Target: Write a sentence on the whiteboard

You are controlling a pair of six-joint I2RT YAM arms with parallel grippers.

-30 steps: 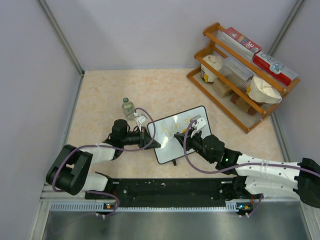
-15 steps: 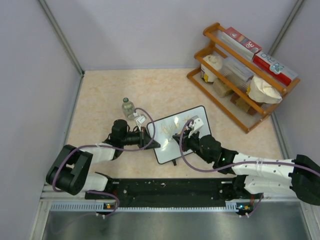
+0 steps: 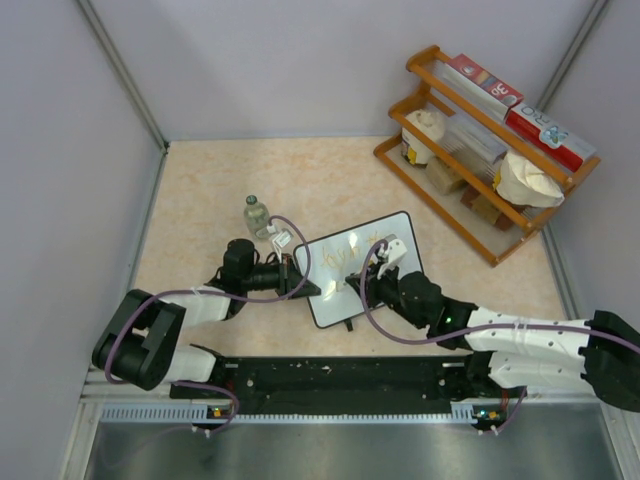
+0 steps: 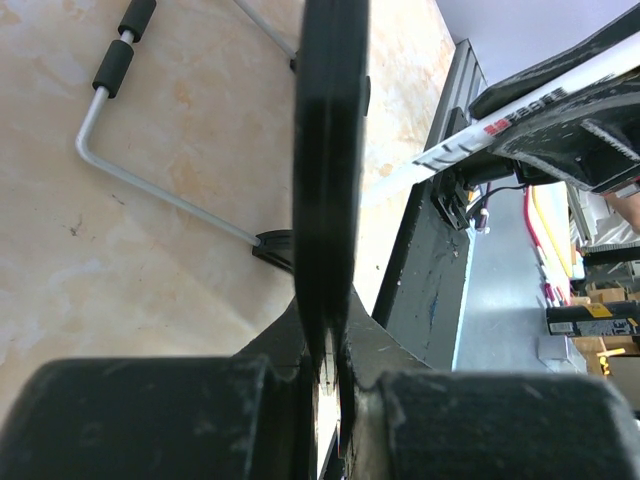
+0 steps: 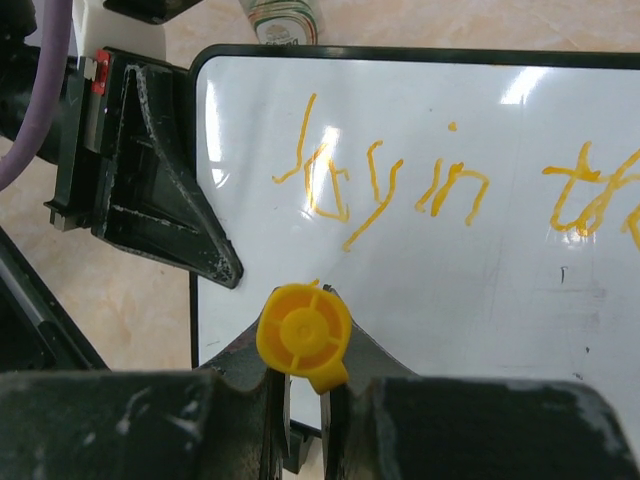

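Note:
The whiteboard point(image 3: 335, 300) stands tilted on the table, near its middle. The sentence point(image 3: 352, 252) is orange script along the top; in the right wrist view point(image 5: 380, 180) it runs in one line to the right edge. My left gripper point(image 3: 300, 286) is shut on the whiteboard's left edge, seen edge-on in the left wrist view point(image 4: 330, 150) between its jaws point(image 4: 335, 345). My right gripper point(image 3: 374, 280) is shut on an orange marker point(image 5: 304, 335) with a white body point(image 4: 480, 140). Its tip touches the board below the first word, where a tiny orange mark shows.
A small bottle point(image 3: 257, 214) stands behind the left gripper. A wooden rack point(image 3: 490, 140) with boxes and bags fills the back right corner. The board's wire stand point(image 4: 150, 170) rests on the table behind it. Grey walls close in the sides.
My right gripper has moved down a little with the marker, staying below the start of the written line. The left gripper and board have not moved.

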